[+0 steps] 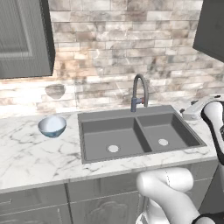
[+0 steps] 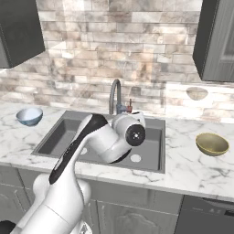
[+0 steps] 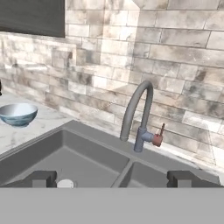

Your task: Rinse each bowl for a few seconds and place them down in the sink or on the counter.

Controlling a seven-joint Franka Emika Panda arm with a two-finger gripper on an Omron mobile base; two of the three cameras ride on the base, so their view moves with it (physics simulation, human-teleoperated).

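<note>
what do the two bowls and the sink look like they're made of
Blue bowl: likely glazed ceramic, going by its glossy pale blue shell and whitish inside.
Olive-tan bowl: possibly stoneware or brushed metal; its sheen is duller, so this is uncertain.
Sink: matte dark grey with no glare, perhaps composite or coated metal.

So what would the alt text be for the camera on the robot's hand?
The open gripper hovers above a dark grey double-basin sink, facing its tall arched grey faucet with a small red handle. A glossy pale blue bowl sits on the white marble counter at left, before a stone-brick wall.
</note>
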